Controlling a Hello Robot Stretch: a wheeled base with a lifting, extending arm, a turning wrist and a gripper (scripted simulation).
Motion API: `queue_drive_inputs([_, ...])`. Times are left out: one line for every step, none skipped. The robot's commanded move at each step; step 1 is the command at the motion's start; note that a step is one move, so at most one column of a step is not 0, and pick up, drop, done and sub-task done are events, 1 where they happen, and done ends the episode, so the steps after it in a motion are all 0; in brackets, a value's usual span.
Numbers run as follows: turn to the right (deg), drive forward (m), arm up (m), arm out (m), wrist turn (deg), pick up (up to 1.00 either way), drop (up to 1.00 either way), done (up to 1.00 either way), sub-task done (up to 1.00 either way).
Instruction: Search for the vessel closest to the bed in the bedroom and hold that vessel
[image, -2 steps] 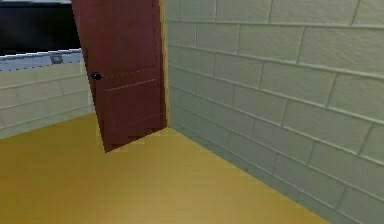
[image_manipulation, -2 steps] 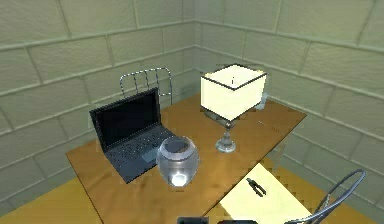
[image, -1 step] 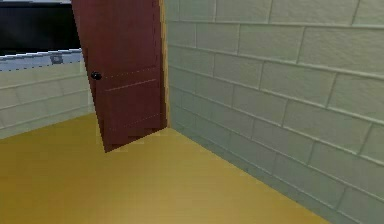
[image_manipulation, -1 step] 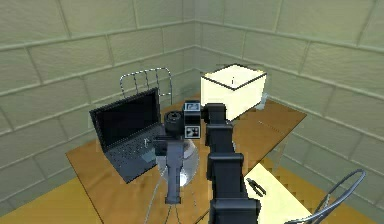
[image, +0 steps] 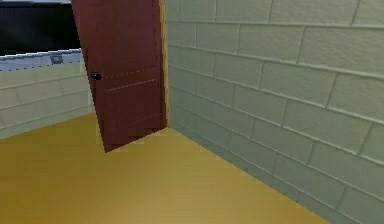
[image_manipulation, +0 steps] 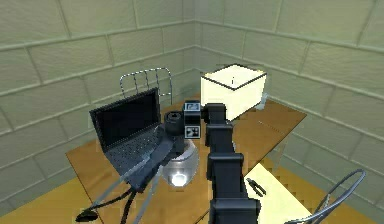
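A block wall (image: 290, 90) and yellow floor (image: 120, 180) meet at a red-brown door (image: 125, 70) standing ajar in the forward view, the likely way on if the search has to carry past this room. In the arm side view a wooden table (image_manipulation: 275, 125) is pushed into the corner of the walls, which keeps its load within the arm's reach from the open side. An open laptop (image_manipulation: 128, 128) faces the near edge, with a wire chair back (image_manipulation: 145, 82) behind it and a white box-like thing (image_manipulation: 233, 88) toward the far corner. The dark arm (image_manipulation: 228, 175) stretches out over the tabletop. Just beside it, resting on the table, sits a pale rounded thing (image_manipulation: 180, 172). This may be the vessel, though its shape is too vague to be sure. The gripper (image_manipulation: 168, 138) hangs close above it in the picture. Whether its fingers are apart or together cannot be told, nor whether they hold anything. A small dark item (image_manipulation: 255, 186) lies near the table's front edge.
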Motion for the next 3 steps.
queue_drive_inputs([0.0, 0.00, 0.00, 0.00, 45.0, 0.00, 0.00, 0.00, 0.00])
queue_drive_inputs([0.0, 0.00, 0.00, 0.00, 45.0, 0.00, 0.00, 0.00, 0.00])
queue_drive_inputs([0.0, 0.00, 0.00, 0.00, 42.0, 0.00, 0.00, 0.00, 0.00])
